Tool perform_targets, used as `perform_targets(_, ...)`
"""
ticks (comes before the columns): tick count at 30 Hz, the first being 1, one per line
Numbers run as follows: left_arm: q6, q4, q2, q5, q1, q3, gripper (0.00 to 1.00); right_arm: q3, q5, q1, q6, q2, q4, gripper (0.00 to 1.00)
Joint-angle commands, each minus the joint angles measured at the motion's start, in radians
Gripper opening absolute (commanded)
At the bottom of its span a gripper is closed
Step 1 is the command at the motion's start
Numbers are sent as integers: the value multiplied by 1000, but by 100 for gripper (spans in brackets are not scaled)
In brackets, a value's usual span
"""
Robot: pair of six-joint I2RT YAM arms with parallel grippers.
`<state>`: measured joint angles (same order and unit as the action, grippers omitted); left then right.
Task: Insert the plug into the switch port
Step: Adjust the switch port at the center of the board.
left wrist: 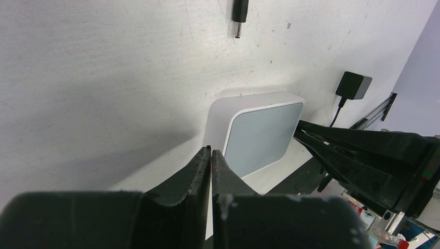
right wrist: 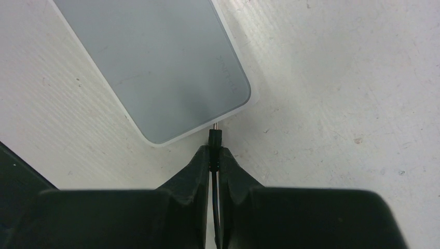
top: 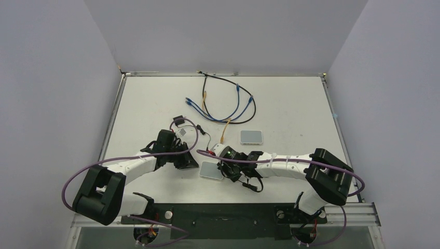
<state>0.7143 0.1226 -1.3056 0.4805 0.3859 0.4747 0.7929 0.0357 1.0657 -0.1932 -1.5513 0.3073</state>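
Note:
A flat white box with a pale grey face (top: pixel 208 170) lies on the table between my two grippers. It also shows in the right wrist view (right wrist: pixel 150 67) and in the left wrist view (left wrist: pixel 259 136). My right gripper (right wrist: pixel 214 155) is shut on a small black plug (right wrist: pixel 215 138) with its cable running back between the fingers. The plug's metal tip sits right at the box's near narrow edge, close to a corner; the socket itself is hidden. My left gripper (left wrist: pixel 211 154) is shut and empty, its tips against the box's opposite side. In the top view the left gripper (top: pixel 191 162) and the right gripper (top: pixel 224 167) flank the box.
A second white box (top: pixel 251 136) lies further back right. A tangle of black, blue and orange cables (top: pixel 223 104) lies at the table's far middle. A loose black plug (left wrist: pixel 239 13) and a black adapter (left wrist: pixel 353 84) lie near the box. Grey walls enclose the table.

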Motion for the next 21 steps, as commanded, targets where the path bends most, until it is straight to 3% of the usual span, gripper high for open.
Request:
perform_targets(1,-28,6,18,-5,-11,41,3,28,28,-1,26,5,-14,0)
perform_targets(21,-38,3,-6,0,-12,49,3,33,-33,5,27,44,-11,0)
